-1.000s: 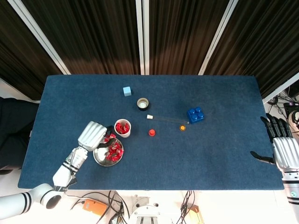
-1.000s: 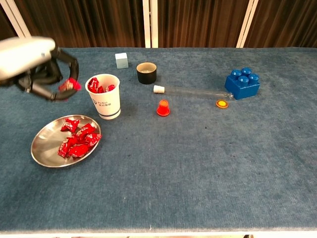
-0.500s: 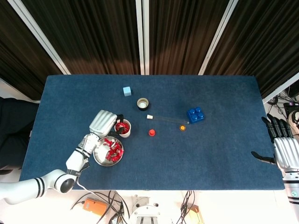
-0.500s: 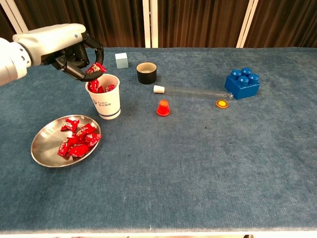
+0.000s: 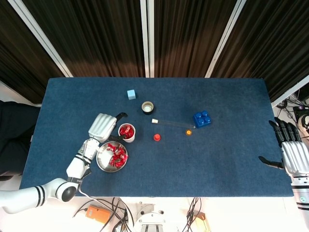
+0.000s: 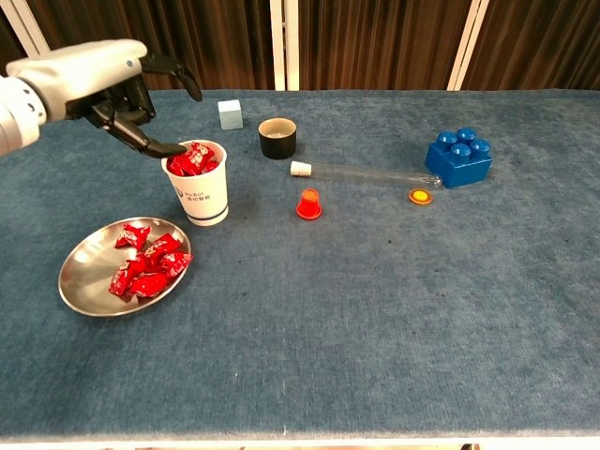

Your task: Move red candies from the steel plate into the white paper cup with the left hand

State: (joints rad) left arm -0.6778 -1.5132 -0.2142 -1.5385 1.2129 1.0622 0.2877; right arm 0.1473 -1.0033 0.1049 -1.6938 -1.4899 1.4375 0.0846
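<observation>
Left robot hand empty, fingers spread, beside white paper cup on blue-clothed table, dark curtains behind.

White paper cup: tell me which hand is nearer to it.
Left. The left hand hovers right beside the white paper cup, fingers open at its rim. The right hand sits far off at the table's opposite edge.

A plate sits near the table's front left, with candies lying in it. Just behind and to its right stands a paper cup with more candies inside. The left hand hovers beside the cup's left rim, fingers spread. Behind the cup are a cube and a small pot. Right of these, a tube lies leading to a toy brick. The right hand rests off the table's right edge.
</observation>
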